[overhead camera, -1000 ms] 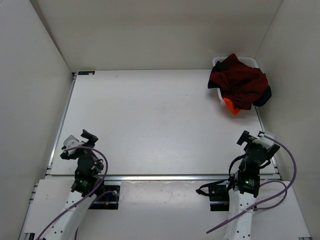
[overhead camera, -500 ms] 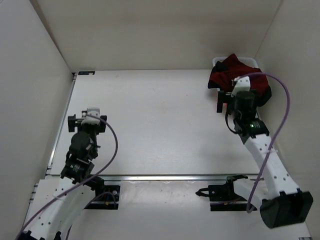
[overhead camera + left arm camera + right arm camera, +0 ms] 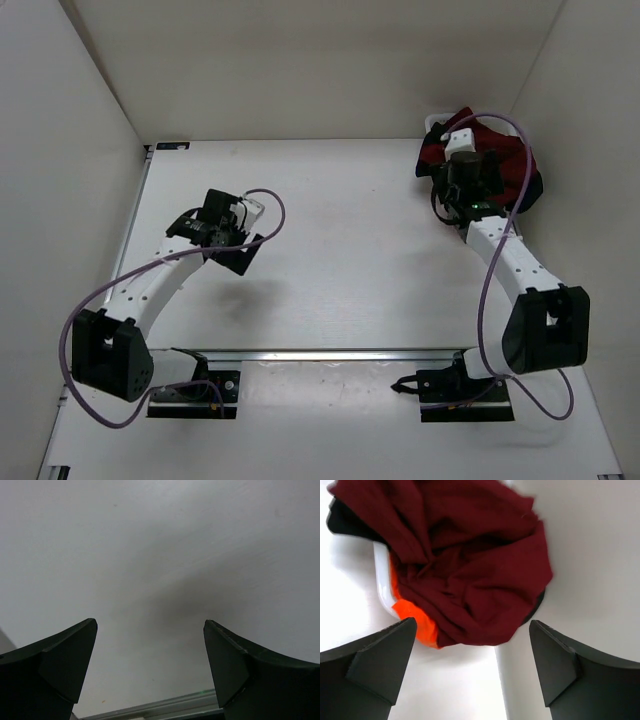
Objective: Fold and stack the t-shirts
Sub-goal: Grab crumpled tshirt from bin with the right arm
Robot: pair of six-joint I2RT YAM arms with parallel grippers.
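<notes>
The t-shirts lie in a crumpled heap in a white basket (image 3: 433, 124) at the table's back right corner. The maroon shirt (image 3: 470, 565) is on top, also seen from above (image 3: 508, 160). An orange shirt (image 3: 415, 622) peeks out under it, and a black one (image 3: 535, 190) shows at the heap's edge. My right gripper (image 3: 472, 624) hovers open just over the heap (image 3: 460, 178), with nothing between its fingers. My left gripper (image 3: 149, 623) is open and empty above bare table at the left middle (image 3: 215, 243).
The basket's white rim (image 3: 381, 580) runs along the heap's side. White walls enclose the table on the left, back and right; the right wall (image 3: 580, 150) stands right beside the basket. A metal rail (image 3: 320, 353) marks the near table edge.
Both arms have unfolded from their folded poses at the near edge. The right one reached out over the shirt heap; the left one swung out over the table's left middle.
</notes>
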